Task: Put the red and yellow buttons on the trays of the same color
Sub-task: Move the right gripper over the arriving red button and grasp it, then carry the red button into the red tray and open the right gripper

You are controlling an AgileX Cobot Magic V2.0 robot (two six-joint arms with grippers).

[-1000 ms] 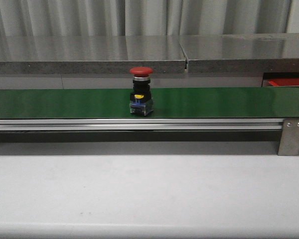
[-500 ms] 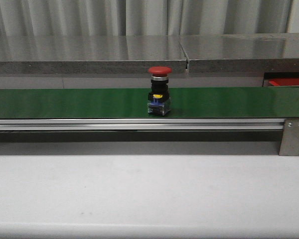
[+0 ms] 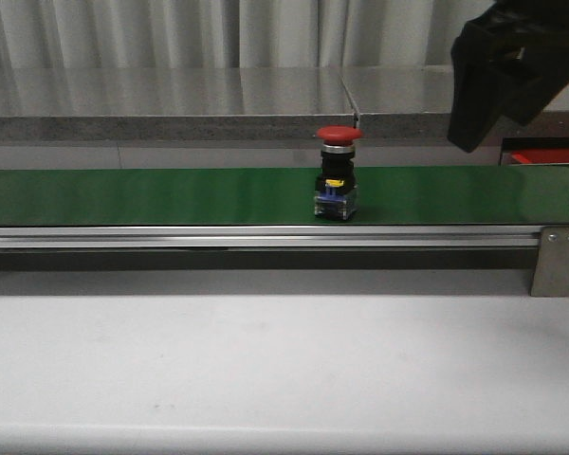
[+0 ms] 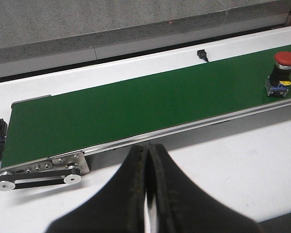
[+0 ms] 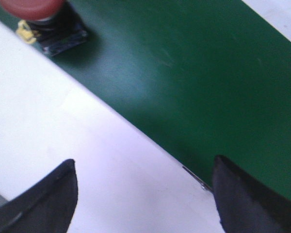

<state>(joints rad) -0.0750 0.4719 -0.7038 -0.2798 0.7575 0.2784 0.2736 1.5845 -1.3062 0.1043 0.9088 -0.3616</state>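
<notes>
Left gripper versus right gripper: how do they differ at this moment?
The left gripper has its fingers pressed together, shut on nothing; the right gripper is spread wide open. In the front view the right gripper hangs above the green belt, to the right of the red button, while the left gripper is out of that view. The left one sits far from the button. Both have dark fingers and hold nothing.

Both arms end in black, smooth-fingered pincers [image 5: 143, 194].
</notes>
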